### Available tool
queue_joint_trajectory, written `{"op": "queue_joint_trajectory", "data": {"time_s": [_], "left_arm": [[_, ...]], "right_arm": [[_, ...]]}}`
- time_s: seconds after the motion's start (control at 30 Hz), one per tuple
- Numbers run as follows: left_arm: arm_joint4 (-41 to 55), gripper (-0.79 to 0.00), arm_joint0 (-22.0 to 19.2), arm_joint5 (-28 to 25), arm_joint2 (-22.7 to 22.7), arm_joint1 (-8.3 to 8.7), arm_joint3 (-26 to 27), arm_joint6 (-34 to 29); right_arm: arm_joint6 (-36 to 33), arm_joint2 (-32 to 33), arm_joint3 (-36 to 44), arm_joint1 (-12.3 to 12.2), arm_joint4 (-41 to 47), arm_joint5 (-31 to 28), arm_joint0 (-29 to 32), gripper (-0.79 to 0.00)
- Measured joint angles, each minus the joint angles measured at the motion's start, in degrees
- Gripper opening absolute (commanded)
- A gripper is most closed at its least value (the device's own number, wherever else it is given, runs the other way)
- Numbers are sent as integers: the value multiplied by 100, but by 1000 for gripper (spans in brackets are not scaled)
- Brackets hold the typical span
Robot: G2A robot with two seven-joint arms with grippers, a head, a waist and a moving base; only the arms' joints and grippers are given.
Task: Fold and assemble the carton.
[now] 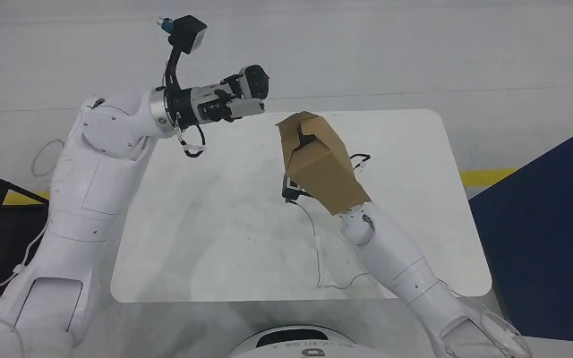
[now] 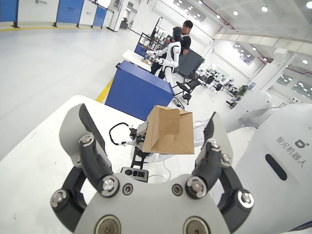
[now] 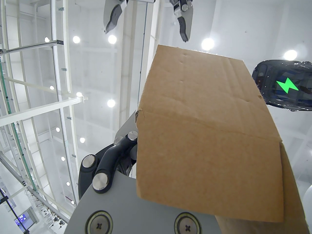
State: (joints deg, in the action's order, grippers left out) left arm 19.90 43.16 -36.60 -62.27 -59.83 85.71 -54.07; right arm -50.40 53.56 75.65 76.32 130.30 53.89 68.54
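The brown carton is lifted off the white table over its back middle, partly folded, with a flap tucked in at its far end. My right gripper is shut on the carton from below. In the right wrist view the carton covers the fingertips; one dark finger link shows beside it. My left gripper hangs open to the left of the carton, apart from it, with nothing between its fingers. The left gripper faces the carton's folded end, and across the gap it stands open.
A thin cable trails over the table by the right arm. A dark blue partition stands just off the table's right edge. The table's left half is bare.
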Motion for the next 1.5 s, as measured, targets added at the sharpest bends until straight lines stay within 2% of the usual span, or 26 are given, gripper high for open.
{"op": "queue_joint_trajectory", "data": {"time_s": [0.23, 0.4, 0.53, 0.57, 0.63, 0.83, 1.1, 1.27, 1.5], "left_arm": [[167, -160, -350, 43, 501, -135, -187, -311], [552, -228, -380, -129, 620, -193, -369, -394], [1122, -234, -329, -354, 648, -231, -536, -514], [1278, -256, -319, -395, 650, -240, -622, -573], [1379, -348, -325, -418, 659, -250, -760, -661], [1402, -326, -407, -399, 794, -305, -883, -939], [1209, -379, -510, -347, 929, -374, -770, -1013], [824, -397, -538, -353, 891, -359, -679, -1009], [358, -363, -415, -483, 768, -308, -387, -878]], "right_arm": [[19, 136, -7, 98, -173, 19, 81, -785], [102, 309, 70, 143, -183, 101, 195, -785], [199, 423, 119, 183, -146, 198, 277, -785], [230, 459, 132, 196, -133, 229, 300, -785], [276, 510, 149, 217, -116, 275, 333, -785], [403, 669, 166, 291, -131, 402, 413, -785], [411, 737, 191, 372, -201, 411, 475, -785], [411, 777, 182, 400, -188, 411, 520, -785], [410, 819, 153, 421, -169, 411, 560, -785]]}}
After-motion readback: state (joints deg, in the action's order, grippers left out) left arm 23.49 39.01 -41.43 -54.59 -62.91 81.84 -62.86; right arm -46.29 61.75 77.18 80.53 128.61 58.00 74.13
